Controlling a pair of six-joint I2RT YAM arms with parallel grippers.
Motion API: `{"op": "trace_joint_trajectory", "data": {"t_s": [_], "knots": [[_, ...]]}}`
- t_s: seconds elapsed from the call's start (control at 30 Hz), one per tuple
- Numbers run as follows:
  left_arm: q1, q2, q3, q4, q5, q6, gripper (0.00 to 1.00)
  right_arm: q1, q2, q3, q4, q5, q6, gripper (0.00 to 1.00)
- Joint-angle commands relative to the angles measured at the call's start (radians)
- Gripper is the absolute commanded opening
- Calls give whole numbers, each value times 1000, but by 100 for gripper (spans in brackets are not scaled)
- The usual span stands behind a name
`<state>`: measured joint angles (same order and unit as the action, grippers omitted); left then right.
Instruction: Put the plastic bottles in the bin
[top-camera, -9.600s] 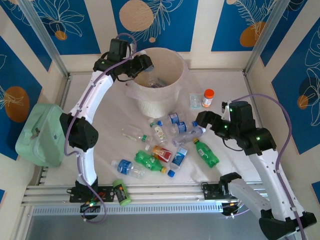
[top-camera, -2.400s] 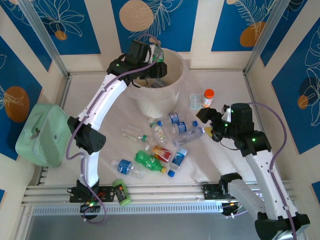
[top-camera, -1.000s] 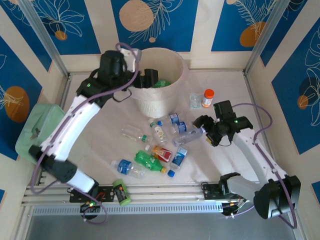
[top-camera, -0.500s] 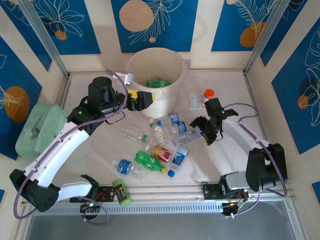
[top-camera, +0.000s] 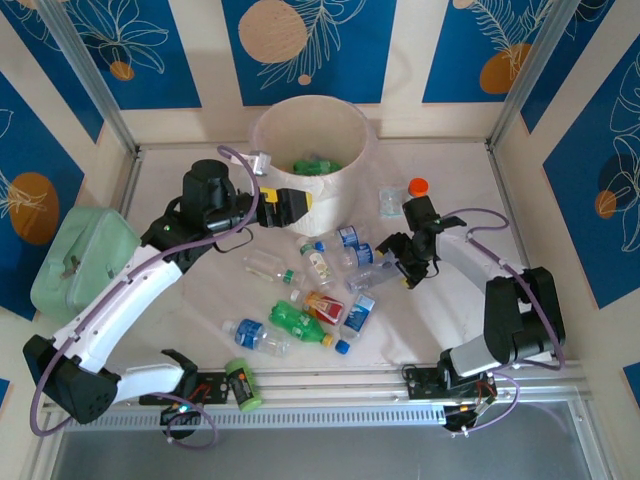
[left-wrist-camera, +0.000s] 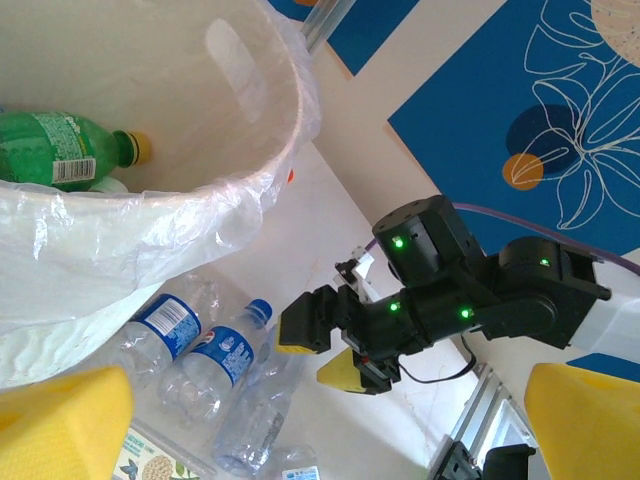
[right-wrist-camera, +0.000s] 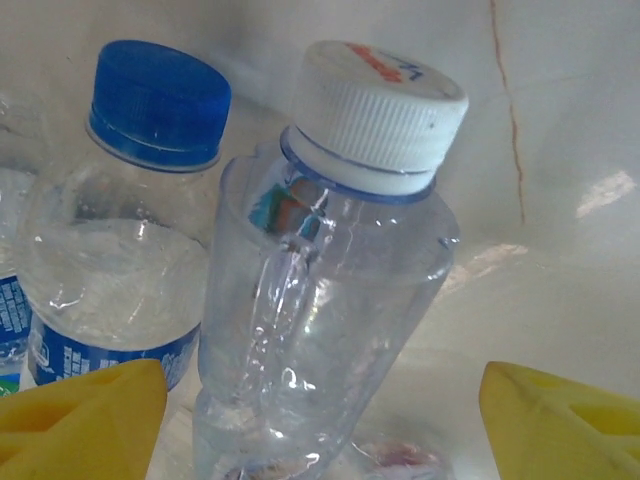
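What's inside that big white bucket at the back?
A green bottle with a yellow cap lies on its side inside the bin. The bin's wall and its plastic liner hide the bottom, so anything else down there cannot be seen.

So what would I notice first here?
The big white bin at the far side, a green bottle lying inside. In front of it, a scatter of bottles on the table. The right gripper sits open astride a clear white-capped bottle at the scatter's right edge.

White arms (top-camera: 125, 295), purple cables (left-wrist-camera: 520, 213) — yellow gripper fingers (left-wrist-camera: 65, 420)
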<state>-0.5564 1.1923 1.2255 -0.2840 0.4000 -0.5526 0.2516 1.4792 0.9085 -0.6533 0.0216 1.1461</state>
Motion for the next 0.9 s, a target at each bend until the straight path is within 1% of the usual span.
{"op": "trace_joint_trajectory", "data": {"t_s": [0.0,0.13,0.3,0.67,0.87], "knots": [[1,-17,-6,12,25,5,100,3,33,11,9,14,30,81],[1,-17,-13,8,25,9,100,3,67,31,-4,31,45,79],[1,-15,-6,-3,24,23,99,11,73,30,-11,54,70,79],[2,-2,14,-34,24,43,97,12,146,-3,92,45,89,78],[1,-3,21,-56,3,65,97,13,156,11,103,59,81,69]]}}
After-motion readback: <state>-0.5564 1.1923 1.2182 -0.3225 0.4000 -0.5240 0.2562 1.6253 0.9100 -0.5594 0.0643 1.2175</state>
